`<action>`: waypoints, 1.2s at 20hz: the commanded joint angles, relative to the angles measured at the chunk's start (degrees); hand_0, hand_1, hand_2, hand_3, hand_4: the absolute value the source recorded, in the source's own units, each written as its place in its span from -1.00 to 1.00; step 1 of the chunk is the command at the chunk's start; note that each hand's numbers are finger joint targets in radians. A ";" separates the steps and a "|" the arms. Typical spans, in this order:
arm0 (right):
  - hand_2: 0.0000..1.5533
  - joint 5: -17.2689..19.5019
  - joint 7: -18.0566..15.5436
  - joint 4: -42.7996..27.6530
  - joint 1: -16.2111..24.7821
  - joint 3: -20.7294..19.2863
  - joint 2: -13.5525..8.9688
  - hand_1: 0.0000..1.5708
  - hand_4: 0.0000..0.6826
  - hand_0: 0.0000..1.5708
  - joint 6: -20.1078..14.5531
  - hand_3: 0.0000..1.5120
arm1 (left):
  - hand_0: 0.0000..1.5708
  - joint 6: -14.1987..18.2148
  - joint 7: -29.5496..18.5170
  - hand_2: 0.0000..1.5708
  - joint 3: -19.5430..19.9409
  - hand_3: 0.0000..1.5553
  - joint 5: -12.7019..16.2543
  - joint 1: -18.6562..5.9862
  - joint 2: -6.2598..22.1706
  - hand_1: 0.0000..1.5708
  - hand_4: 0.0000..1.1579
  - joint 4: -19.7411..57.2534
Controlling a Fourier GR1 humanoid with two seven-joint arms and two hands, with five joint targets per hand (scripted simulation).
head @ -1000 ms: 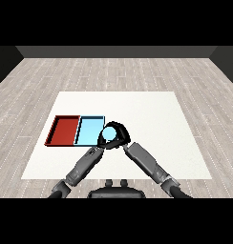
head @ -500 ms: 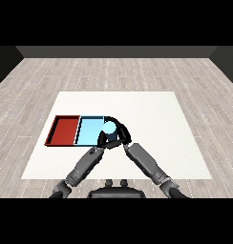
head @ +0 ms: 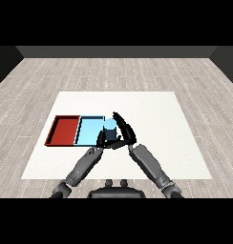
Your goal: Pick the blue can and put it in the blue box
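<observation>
Head view. The white worktop (head: 152, 114) lies square on a grey plank floor (head: 116, 71). The light blue tray (head: 90, 131) serves as the landmark: it lies left of the worktop's middle, a shallow rectangle with a thin darker rim and a pale blue floor. Touching its left edge, side by side with it, is the red tray (head: 65, 130), of the same shape and depth, with a dark red rim.

The blue can (head: 110, 127) is at the light blue tray's right edge, just outside the rim. It stands upright, a short cylinder with a pale, light blue top, close in colour to the tray's floor, and a darker blue side below. Only its top and upper side show; the lower part is hidden by the black hands.

The right hand (head: 124, 133) is just to the right of the light blue tray, with its fingers straightening and opening away from the can, letting go of it. Its grey forearm runs down and right toward the view's lower right corner.

The left hand (head: 102, 139) is at the light blue tray's near right corner, just below and left of the can and close against the right hand. Whether its fingers are curled or straight cannot be told, as the black shapes merge there. Its grey forearm runs down and left from the tray's near edge.
</observation>
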 commanded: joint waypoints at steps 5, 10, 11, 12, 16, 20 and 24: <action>-1.00 2.47 3.26 -10.06 7.14 -4.19 -1.30 -1.00 -1.00 -1.00 1.95 -1.00 | 1.00 -1.24 0.00 1.00 4.05 0.93 -4.30 0.74 -0.16 1.00 0.95 0.74; -1.00 0.56 2.69 -19.86 14.31 -7.42 -5.14 -1.00 -1.00 -1.00 3.06 -1.00 | 1.00 -2.56 1.05 1.00 4.86 0.92 -4.75 -0.75 2.24 1.00 0.95 1.51; -1.00 -0.86 -0.47 -17.52 15.80 -9.78 -6.65 -1.00 -1.00 -1.00 5.99 -1.00 | 1.00 -1.85 1.16 1.00 5.40 0.92 -5.15 -2.17 1.14 1.00 0.95 3.07; -1.00 -2.88 3.29 -25.59 17.82 -11.12 -9.01 -1.00 -1.00 -1.00 5.21 -1.00 | 1.00 -1.52 1.05 1.00 5.92 0.92 -4.99 -2.77 1.83 1.00 0.95 3.99; -1.00 -4.76 2.53 -25.35 18.47 -16.35 -9.52 -1.00 -1.00 -1.00 6.91 -1.00 | 1.00 -0.67 3.46 1.00 6.86 0.92 -6.96 -0.35 3.09 1.00 0.96 1.92; -1.00 -4.51 1.66 -27.48 22.68 -19.04 -11.03 -1.00 -1.00 -1.00 6.33 -1.00 | 1.00 -3.39 4.77 1.00 11.60 0.93 -6.24 -3.72 8.69 1.00 0.96 6.58; -1.00 -5.15 3.42 -27.39 21.99 -20.31 -10.56 -1.00 -1.00 -1.00 5.34 -1.00 | 1.00 -2.99 8.08 1.00 17.19 0.92 -4.69 -8.54 11.34 1.00 0.93 15.03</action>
